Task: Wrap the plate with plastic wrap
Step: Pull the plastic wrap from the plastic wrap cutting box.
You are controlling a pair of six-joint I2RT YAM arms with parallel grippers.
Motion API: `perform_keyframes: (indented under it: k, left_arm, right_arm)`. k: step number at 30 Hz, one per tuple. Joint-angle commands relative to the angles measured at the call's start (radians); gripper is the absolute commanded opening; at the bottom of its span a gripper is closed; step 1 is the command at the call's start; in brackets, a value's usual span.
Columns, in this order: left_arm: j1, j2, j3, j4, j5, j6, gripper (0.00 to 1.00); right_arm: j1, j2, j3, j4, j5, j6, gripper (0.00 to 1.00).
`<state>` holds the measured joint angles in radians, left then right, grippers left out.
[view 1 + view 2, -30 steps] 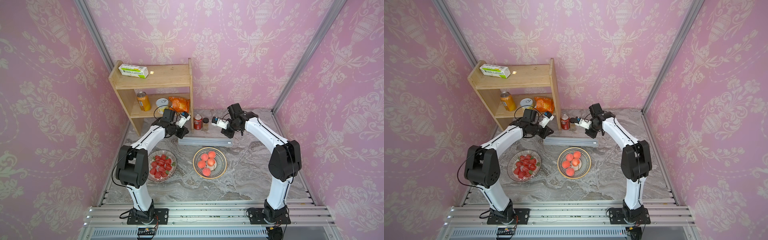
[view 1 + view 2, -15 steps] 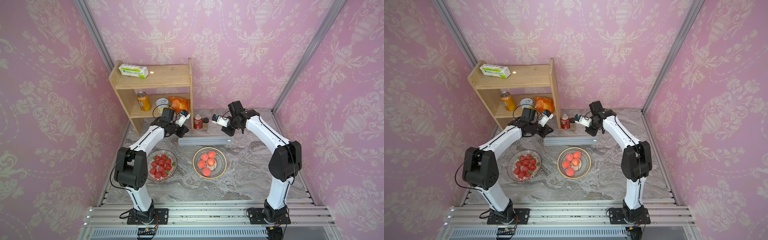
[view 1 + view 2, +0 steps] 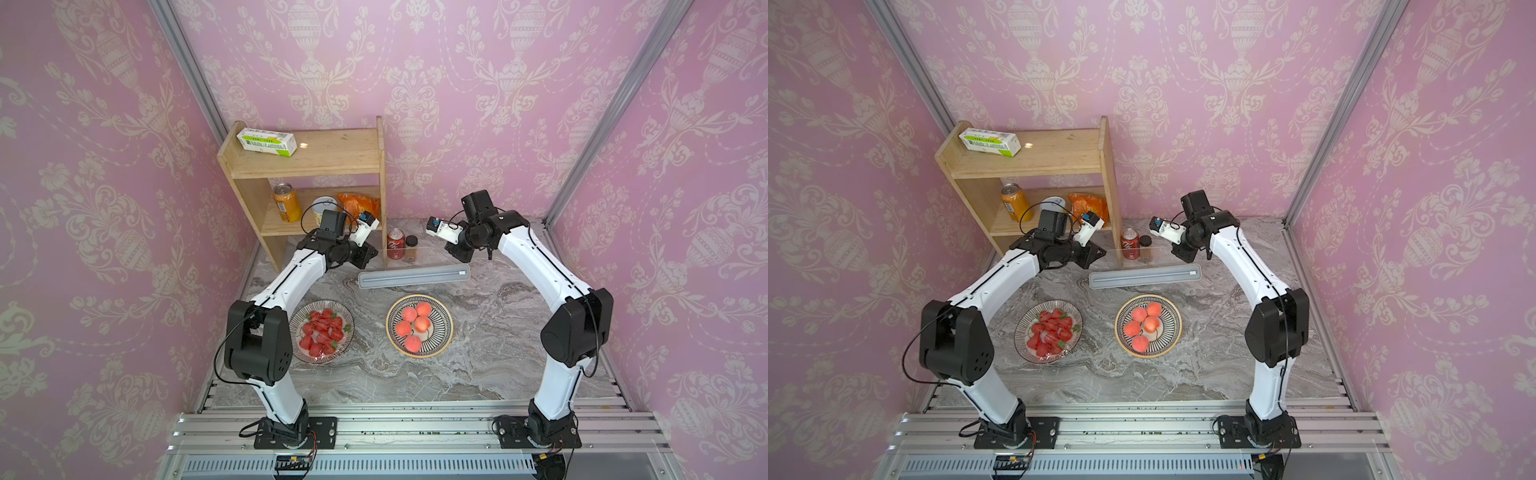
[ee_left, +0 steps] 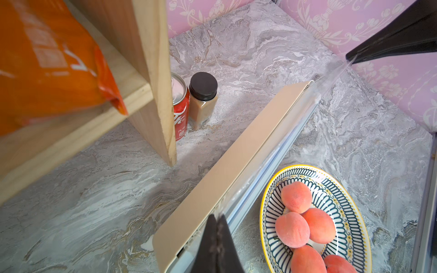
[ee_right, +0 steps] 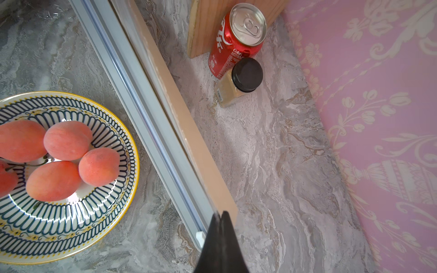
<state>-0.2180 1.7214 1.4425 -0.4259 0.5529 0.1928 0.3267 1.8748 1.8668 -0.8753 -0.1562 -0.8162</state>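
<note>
Nearest the arm bases on the marbled counter (image 3: 478,353) sit two patterned plates: a strawberry plate (image 3: 348,320) and, beside it, the peach plate (image 3: 446,328) holding the peaches (image 3: 415,326). The peach plate is probably the one to be covered, since it lies directly in front of the long cream dispenser box (image 3: 413,275). Above that box, the left tool (image 4: 216,219) and the right tool (image 5: 221,216) are each pressed together on a corner of the plastic wrap (image 4: 327,79). The clear film stretches between them in a taut band rising from the box's slot. Holding both corners apart likely keeps the sheet flat and stops it clinging to itself before it is drawn over the fruit. Behind the box stand a red can (image 5: 233,35), printed "Coke" with Chinese characters, and a black-lidded jar (image 5: 238,82) with a barcode. Both are tucked against the wooden shelf (image 3: 324,156), clear of the working area. The shelf carries an orange can (image 3: 286,203), an orange bag (image 3: 359,203) and, on top, a green-and-white carton (image 3: 267,141) whose writing is too small to read.
</note>
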Motion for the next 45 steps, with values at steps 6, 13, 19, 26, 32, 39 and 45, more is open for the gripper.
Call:
perform_keyframes:
  k: [6,13,19,26,32,39,45]
  left_arm:
    - [0.014,-0.063,0.041,0.029,0.021,-0.034,0.00]
    - [0.015,-0.074,0.044,0.030,0.021,-0.036,0.00]
    - [0.015,-0.085,0.045,0.033,0.025,-0.035,0.00]
    - [0.014,-0.096,0.051,0.035,0.020,-0.036,0.00]
    - [0.015,-0.105,0.067,0.036,0.015,-0.052,0.00]
    - [0.015,-0.125,0.087,0.039,0.011,-0.068,0.00]
    - [0.014,-0.135,0.096,0.040,-0.003,-0.080,0.00]
  right_arm:
    - [-0.006,-0.063,0.031,-0.021,0.038,-0.009,0.00]
    - [-0.001,-0.069,0.037,-0.019,0.042,-0.012,0.00]
    - [0.004,-0.074,0.047,-0.020,0.050,-0.012,0.00]
    - [0.007,-0.085,0.051,-0.019,0.060,-0.014,0.00]
    - [0.014,-0.098,0.065,-0.017,0.063,-0.018,0.00]
    - [0.029,-0.115,0.096,-0.015,0.077,-0.022,0.00]
    - [0.037,-0.121,0.112,-0.017,0.100,-0.026,0.00]
